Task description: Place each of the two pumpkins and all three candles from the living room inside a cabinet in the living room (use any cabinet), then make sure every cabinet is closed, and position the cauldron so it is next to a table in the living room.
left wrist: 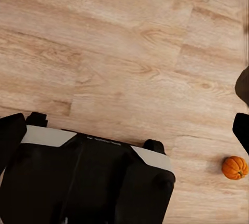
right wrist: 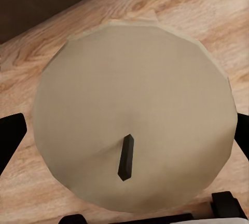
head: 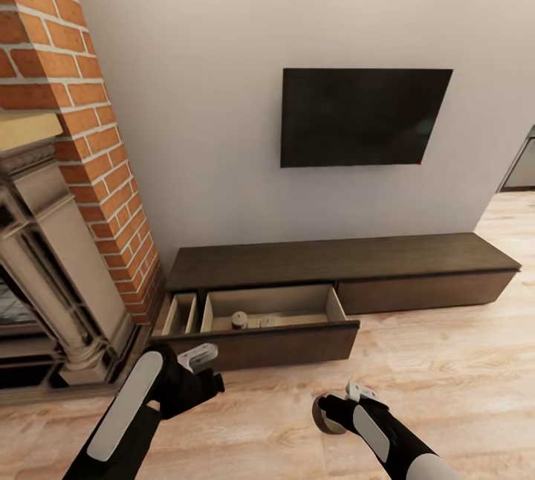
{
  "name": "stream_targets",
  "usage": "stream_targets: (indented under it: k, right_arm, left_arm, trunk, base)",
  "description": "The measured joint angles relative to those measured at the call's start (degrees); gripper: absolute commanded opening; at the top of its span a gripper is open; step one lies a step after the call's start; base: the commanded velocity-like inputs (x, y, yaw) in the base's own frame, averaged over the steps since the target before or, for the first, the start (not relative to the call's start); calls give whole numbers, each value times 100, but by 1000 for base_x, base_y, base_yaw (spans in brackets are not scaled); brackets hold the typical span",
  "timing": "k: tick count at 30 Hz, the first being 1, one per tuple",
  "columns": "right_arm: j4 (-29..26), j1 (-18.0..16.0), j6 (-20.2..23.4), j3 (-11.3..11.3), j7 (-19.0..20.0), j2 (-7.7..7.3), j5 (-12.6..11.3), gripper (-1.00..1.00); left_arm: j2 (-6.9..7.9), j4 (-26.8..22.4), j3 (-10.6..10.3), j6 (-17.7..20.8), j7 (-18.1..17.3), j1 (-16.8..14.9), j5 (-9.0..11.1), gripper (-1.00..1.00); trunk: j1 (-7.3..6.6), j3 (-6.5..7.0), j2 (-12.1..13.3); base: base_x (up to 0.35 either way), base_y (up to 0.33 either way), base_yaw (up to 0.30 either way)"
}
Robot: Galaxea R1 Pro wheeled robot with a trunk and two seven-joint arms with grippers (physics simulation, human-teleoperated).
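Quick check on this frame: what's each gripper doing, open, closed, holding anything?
Left gripper: cannot tell whether open or closed; nothing seen in it.
Right gripper: closed on a candle.

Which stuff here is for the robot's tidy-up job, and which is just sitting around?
For the job:
- candle held in the right pincer
- candles in the open drawer
- pumpkin on the floor
- cabinet

Just there:
- TV
- brick fireplace
- wooden floor
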Motion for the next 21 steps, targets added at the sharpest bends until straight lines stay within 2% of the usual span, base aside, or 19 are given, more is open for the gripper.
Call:
stream_targets:
  k: [7, 16, 21]
  right_arm:
    - [1, 1, -332, 30, 26, -4, 25, -100]
    - [6, 2, -433, 51, 38, -9, 56, -100]
    - [-76, -5, -373, 51, 34, -9, 55, -100]
  left_arm:
    - [3, -5, -102, -1, -59, 0, -3, 100]
    - [3, -6, -185, 0, -62, 0, -3, 100]
    - [3, 1, -185, 0, -62, 0, -5, 100]
  trunk:
    - [-2, 0, 0]
    - [-2, 0, 0]
    - [1, 0, 0]
  base:
    - [294, -90, 0]
    - [314, -54, 0]
    - [101, -3, 0]
